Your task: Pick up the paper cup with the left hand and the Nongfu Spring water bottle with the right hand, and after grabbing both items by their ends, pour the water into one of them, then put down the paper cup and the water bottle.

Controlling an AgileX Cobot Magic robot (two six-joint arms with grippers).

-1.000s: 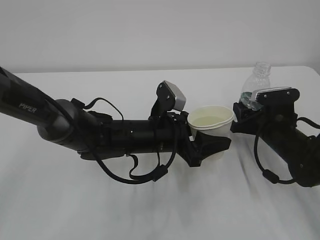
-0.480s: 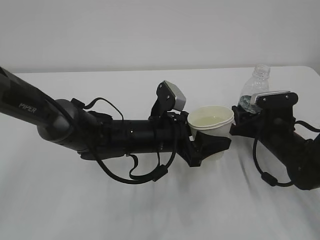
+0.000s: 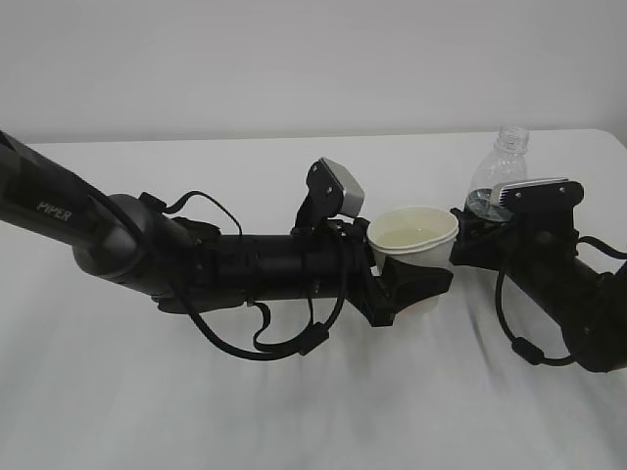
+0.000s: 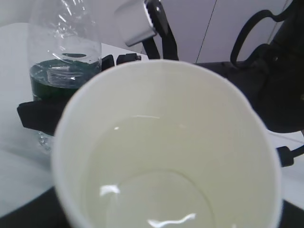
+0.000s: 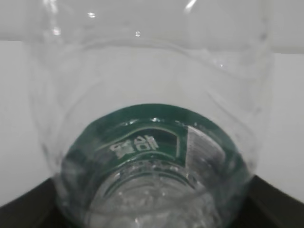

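Change since the earlier frames: I note the right jaws have opened wider; the bottle stands as before. The left arm has not shifted.

Item 1, left hand (image 3: 416, 284): black arm marked "PIPER", lying low across the table (image 3: 294, 411) from 9 o'clock. Jaws closed on the lower part of the paper cup (image 3: 413, 235); cup upright, at table centre.

Item 2, water (image 4: 156, 190): clear liquid pooled in the cup's bottom, seen in the left wrist view.

Item 3, Nongfu Spring water bottle (image 3: 500, 166): capless, upright, just beside the cup at its 3 o'clock; green label band low down.

Item 4, right hand (image 3: 475, 230): entering from 4 o'clock, jaws either side of the bottle's lower body. I cannot tell whether they grip it or stand loose.
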